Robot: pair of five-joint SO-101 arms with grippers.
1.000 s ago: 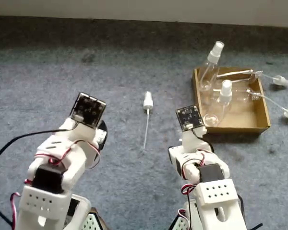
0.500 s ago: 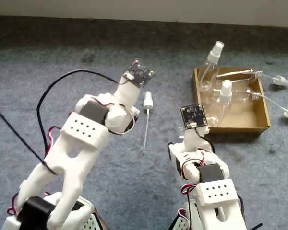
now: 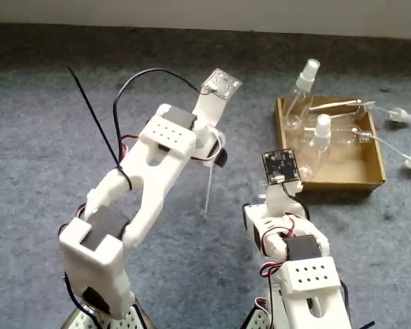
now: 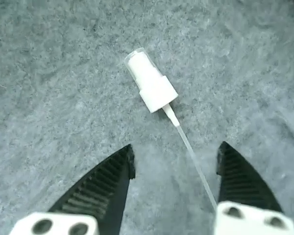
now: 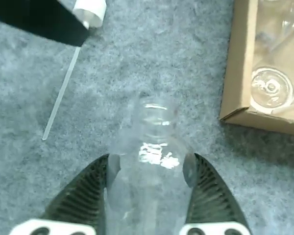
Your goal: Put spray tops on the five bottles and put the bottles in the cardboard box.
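- The step in hand looks like the fetching of a spray top for an uncapped bottle. Two capped bottles [image 3: 316,147] already stand in the cardboard box [image 3: 370,181].
- The left gripper [image 4: 174,178] hangs over a loose spray top [image 4: 151,86], which lies flat on the table well apart from the cardboard box, on the left arm's side of it. The fingers are spread and empty, and they straddle the thin dip tube, not the white head.
- The right gripper [image 5: 151,164] is clamped round a clear bottle [image 5: 156,122] with a bare neck, near a corner of the cardboard box.
- The next move likely calls for lowering the left gripper and closing it on the white head, since the tube would probably flex. The tube must then be threaded into the narrow neck, so alignment matters.
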